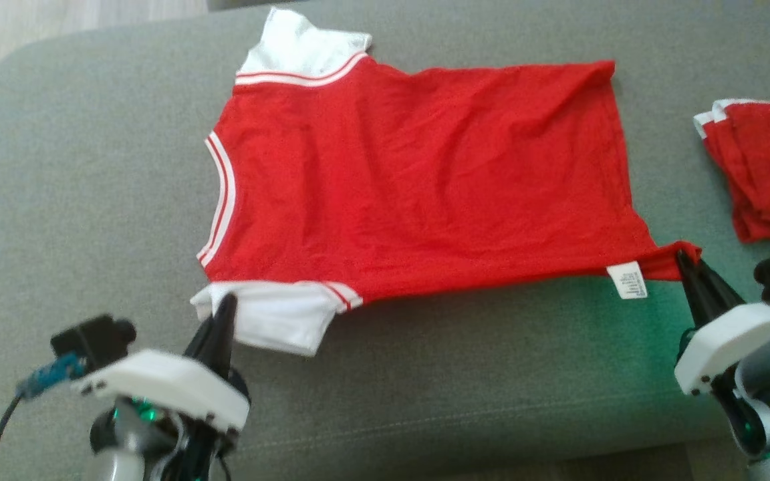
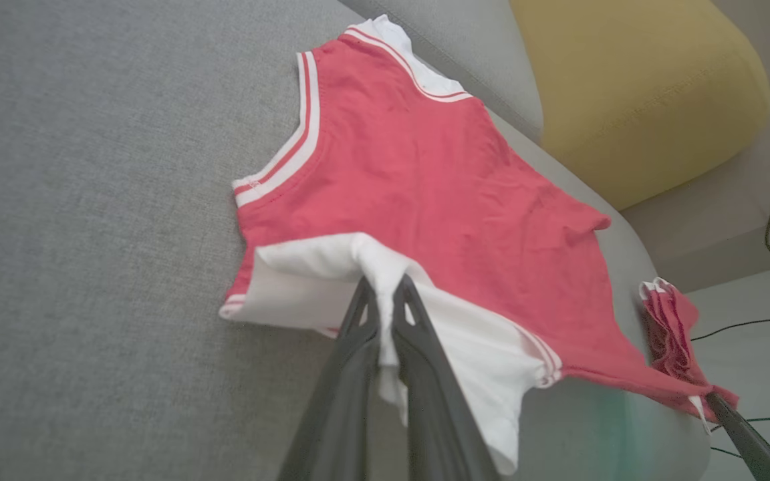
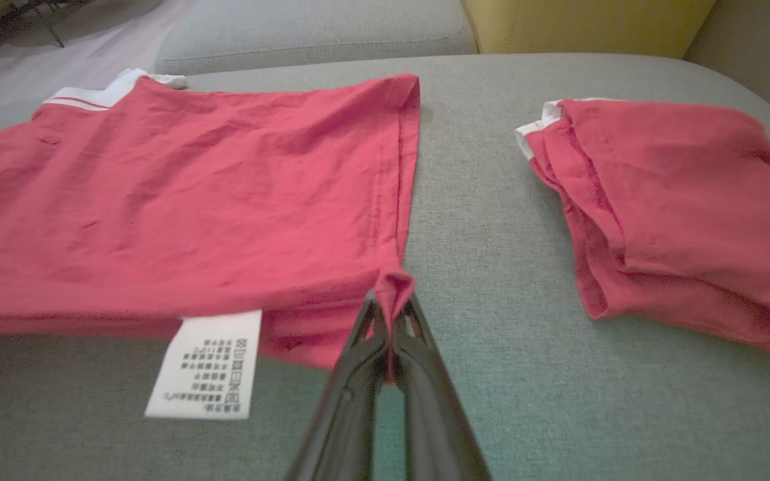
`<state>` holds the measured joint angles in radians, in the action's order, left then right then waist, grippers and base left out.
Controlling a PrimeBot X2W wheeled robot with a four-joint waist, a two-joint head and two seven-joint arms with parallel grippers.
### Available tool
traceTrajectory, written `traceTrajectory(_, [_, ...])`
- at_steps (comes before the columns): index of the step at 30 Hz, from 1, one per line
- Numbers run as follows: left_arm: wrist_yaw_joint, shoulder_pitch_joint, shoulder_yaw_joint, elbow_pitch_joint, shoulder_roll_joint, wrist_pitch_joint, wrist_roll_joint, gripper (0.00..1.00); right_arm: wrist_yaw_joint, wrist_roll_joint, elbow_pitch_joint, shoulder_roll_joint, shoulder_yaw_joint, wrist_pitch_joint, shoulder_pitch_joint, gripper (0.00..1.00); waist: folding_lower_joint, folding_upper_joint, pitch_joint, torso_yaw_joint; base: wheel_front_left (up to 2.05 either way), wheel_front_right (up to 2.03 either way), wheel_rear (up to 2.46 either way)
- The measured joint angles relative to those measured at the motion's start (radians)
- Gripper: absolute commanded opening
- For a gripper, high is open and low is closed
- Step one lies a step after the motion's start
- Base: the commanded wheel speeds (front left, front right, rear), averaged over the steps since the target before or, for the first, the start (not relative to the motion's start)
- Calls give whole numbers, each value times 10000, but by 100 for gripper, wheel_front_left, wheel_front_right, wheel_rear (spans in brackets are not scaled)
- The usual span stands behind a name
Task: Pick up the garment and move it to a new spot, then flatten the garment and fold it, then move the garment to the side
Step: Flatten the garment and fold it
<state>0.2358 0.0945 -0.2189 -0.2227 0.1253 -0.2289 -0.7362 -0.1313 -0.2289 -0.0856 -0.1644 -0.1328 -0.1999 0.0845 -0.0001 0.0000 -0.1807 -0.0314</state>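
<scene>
- Big grey sofa seat point(image 1: 425, 374) under everything, fabric running edge to edge in the head view.
- Here's the garment point(image 1: 412, 180): a red shirt with white sleeves and striped trim. It lies spread nearly flat across the middle of the seat, neck to the robot's left, hem to its right, with light wrinkles across the body.
- Yellow cushion point(image 2: 639, 93) sits beyond the seat's far edge in the left wrist view.
- A folded red garment point(image 1: 769, 174) rests on the seat off to the right, well apart from the spread one.
- Left gripper point(image 1: 224, 310): fingers pressed together, pinching the near white sleeve point(image 1: 278, 317), which bunches up between them.
- Right gripper point(image 1: 686, 264): fingers pressed together too, pinching the near hem corner, a small fold of red cloth caught at the tips.
- The near edge of the shirt is pulled taut between the two grips and raised a little off the seat.
- White care label point(image 1: 627, 279) hangs from that edge, just beside the right gripper.
</scene>
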Motion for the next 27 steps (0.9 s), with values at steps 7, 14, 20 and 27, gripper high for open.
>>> traceTrajectory(7, [-207, -2383, -190, 1732, -280, 374, 232, 0, 0, 155, -1005, -36, 119, 205, 1343, 0, 0, 0, -658, 22, 0, 0, 0])
traceTrajectory(14, [-522, -3791, -290, 3269, -387, 740, 422, 0, 0, 219, -2144, -167, 297, 702, 2573, 0, 0, 0, -1149, 70, 0, 0, 0])
traceTrajectory(20, [-972, -4701, -410, 4343, -391, 1091, 656, 15, 0, 272, -3116, -293, 568, 1047, 3517, 6, 0, 0, -1563, 106, 0, 0, 0])
traceTrajectory(27, [-1135, -4993, -470, 4986, -410, 1638, 667, 100, 0, 405, -3647, -291, 640, 1816, 3782, 100, 0, 0, -1581, 193, 0, 0, 0])
